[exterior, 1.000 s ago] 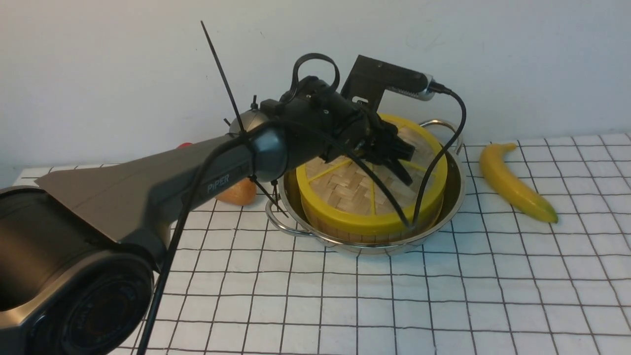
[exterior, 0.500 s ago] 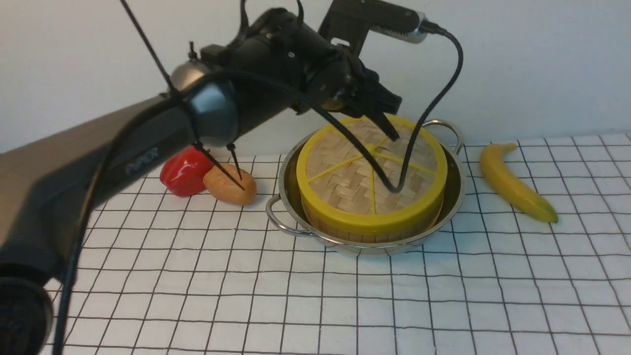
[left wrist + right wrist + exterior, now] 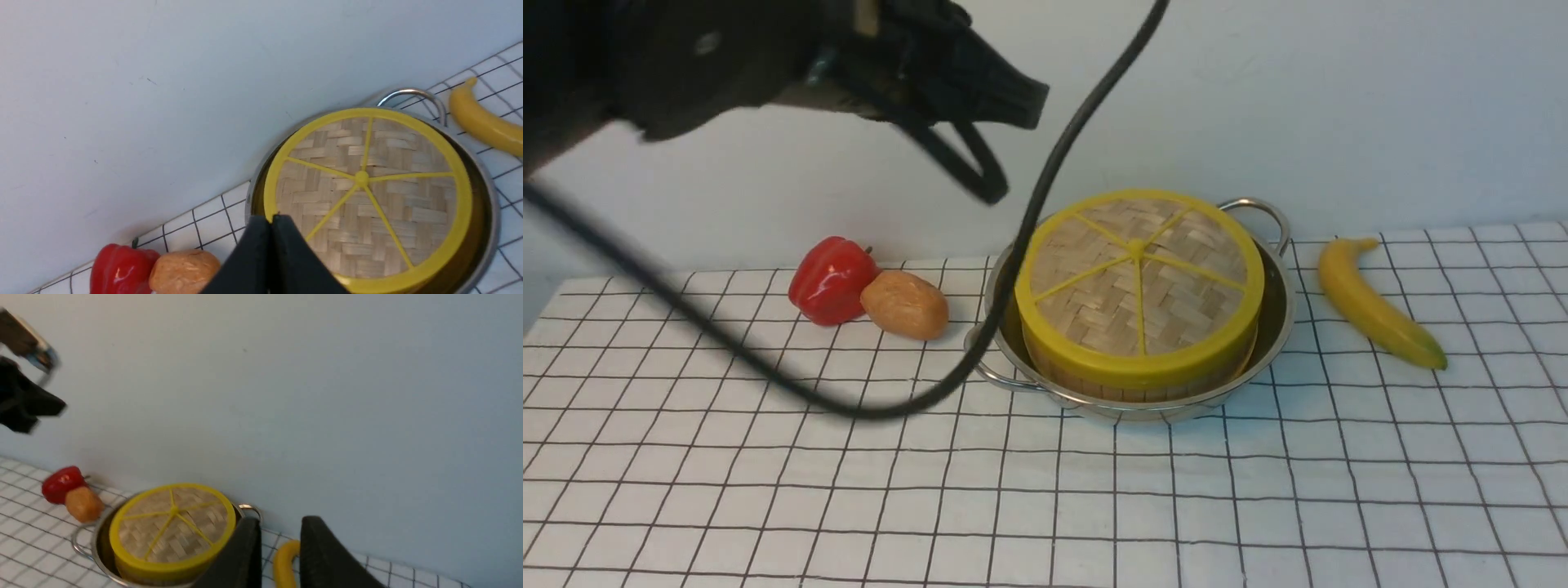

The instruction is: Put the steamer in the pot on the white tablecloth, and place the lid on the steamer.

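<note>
The pot (image 3: 1278,304) stands on the white tablecloth (image 3: 1258,490) near the back wall. The steamer (image 3: 1135,390) sits inside it; only its wooden wall shows. The lid (image 3: 1137,273) lies flat on the steamer, yellow spokes up, and also shows in the left wrist view (image 3: 367,192) and the right wrist view (image 3: 171,526). My left gripper (image 3: 1025,102) is high above the cloth, left of the pot, blurred. In its wrist view the left gripper (image 3: 271,217) is shut and empty. My right gripper (image 3: 281,523) is open, empty and away from the pot; it is out of the front view.
A red pepper (image 3: 832,279) and a brown bread roll (image 3: 905,305) lie left of the pot. A banana (image 3: 1372,304) lies right of it. The left arm's black cable (image 3: 1029,237) hangs in a loop in front of the pot's left side. The wall is just behind the pot.
My left gripper has risen from the lid's top and swung up and to the left. The lid stays on the steamer. The pepper and roll have come into view.
</note>
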